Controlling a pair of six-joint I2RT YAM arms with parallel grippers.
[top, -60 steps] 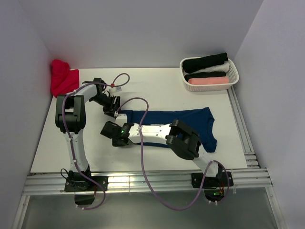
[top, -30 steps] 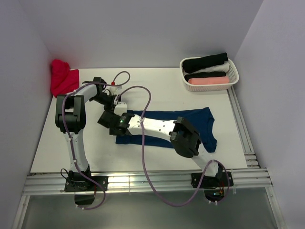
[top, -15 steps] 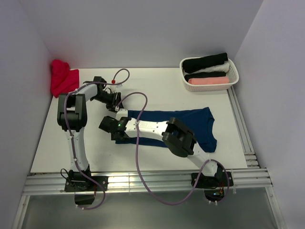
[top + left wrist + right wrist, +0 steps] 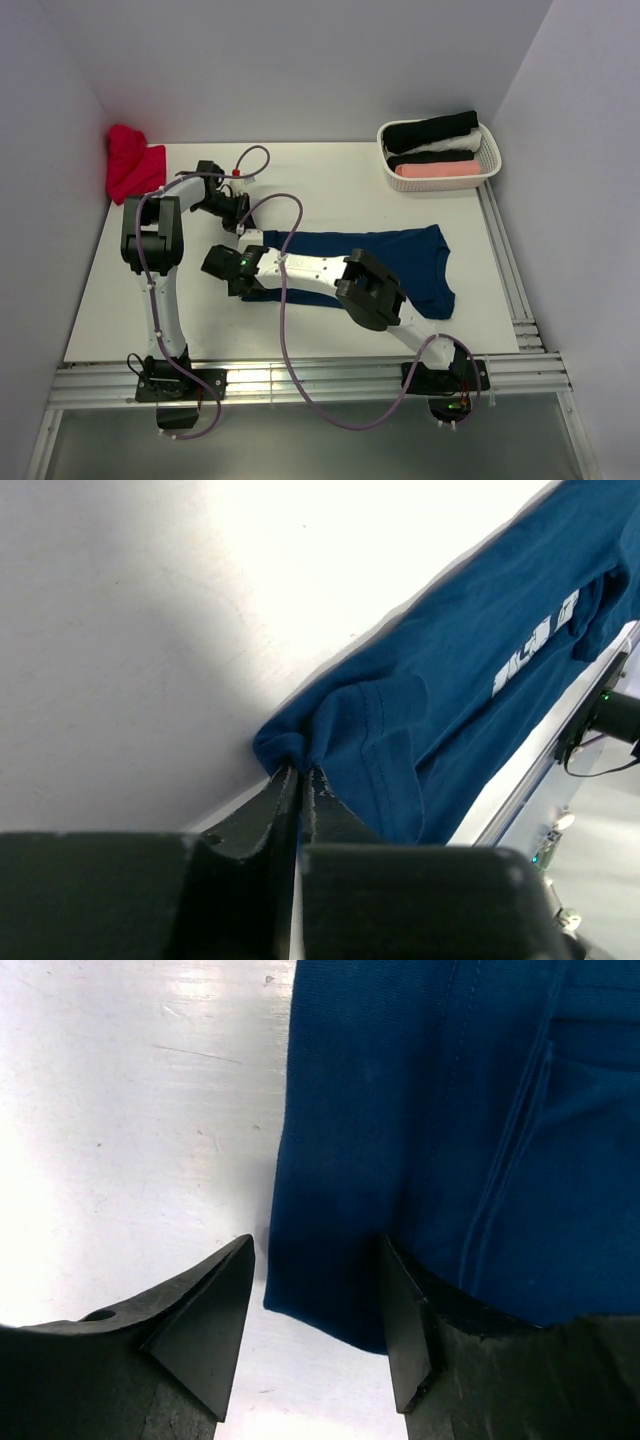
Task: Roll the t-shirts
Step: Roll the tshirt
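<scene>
We see the table (image 4: 330, 180) w/ the navy t-shirt (image 4: 405, 255) mid-table, lying flat as a long band running left to right. By the look of it, it's already folded narrow, prob. so it can be rolled from one end. The basket (image 4: 488, 163) sits at the far right corner w/ rolled shirts (image 4: 430, 130) inside (black, white, pink), which we take as the finished pile. A red t-shirt (image 4: 130, 165) lies bunched in the far left corner, well apart, prob. waiting its turn.

Both arms reach to the band's left end, one per corner: left arm at the far corner, right arm at the near one. We read this as the setup for starting the roll.

The left gripper (image 4: 299, 772) is pinched tight, fingers nearly touching, w/ the shirt's far-left corner caught at the tips; the cloth puckers right there. The right gripper (image 4: 315, 1250) stands wide, one finger over bare table & the other over cloth, straddling the near-left corner. It holds nothing, and we can't tell if the tips touch the cloth. In our view the right side must close on that corner next, else the roll goes skewed.
</scene>
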